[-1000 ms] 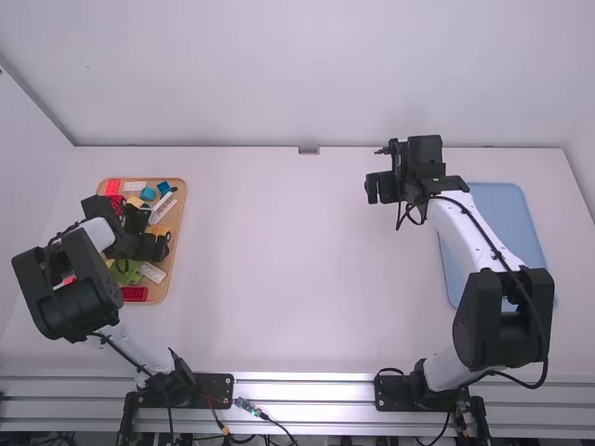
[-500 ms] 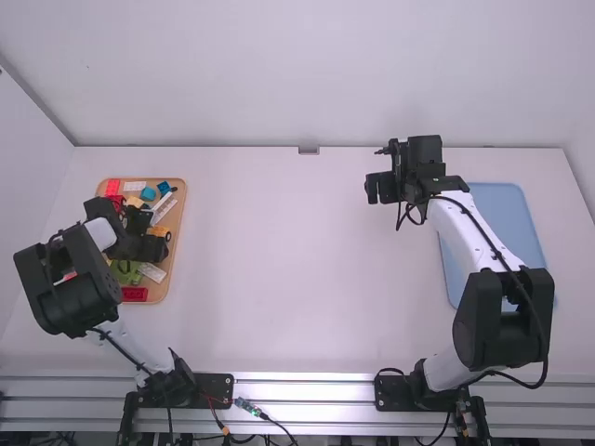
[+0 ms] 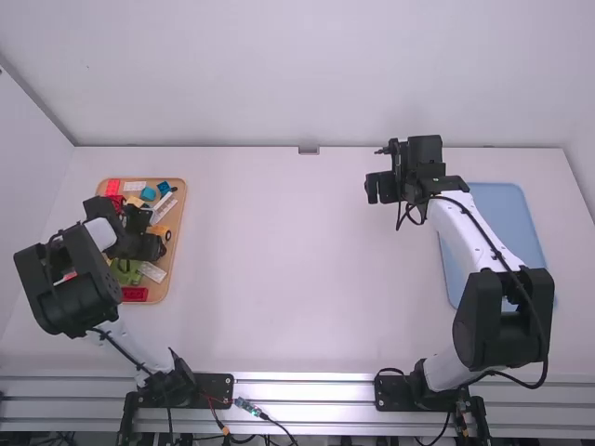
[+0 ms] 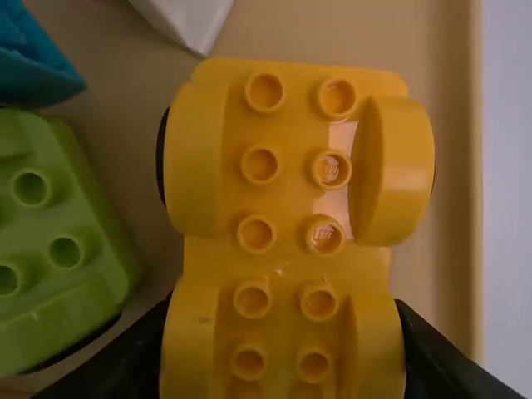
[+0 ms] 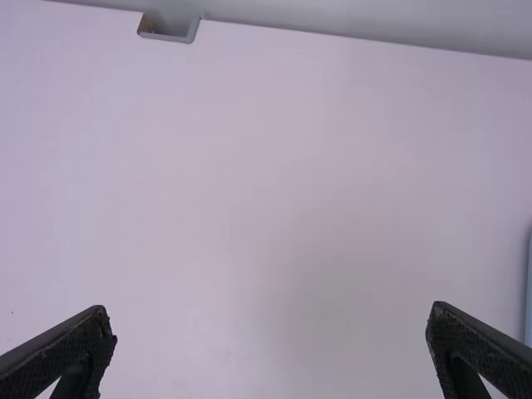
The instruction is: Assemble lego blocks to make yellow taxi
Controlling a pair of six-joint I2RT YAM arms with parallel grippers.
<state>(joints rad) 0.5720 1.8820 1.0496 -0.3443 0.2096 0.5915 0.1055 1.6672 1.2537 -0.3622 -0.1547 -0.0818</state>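
ok so the left gripper is sitting over the tan tray on the worktop, and its fingers are clamping a yellow wheeled base from both sides. A green block is lying just beside it, with a blue piece and a white piece sitting near. Meanwhile the right gripper is hanging above the worktop near the blue tray, and its fingers are standing wide apart

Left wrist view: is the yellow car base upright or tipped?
Upright: the yellow car base has its rows of open-topped studs facing up.
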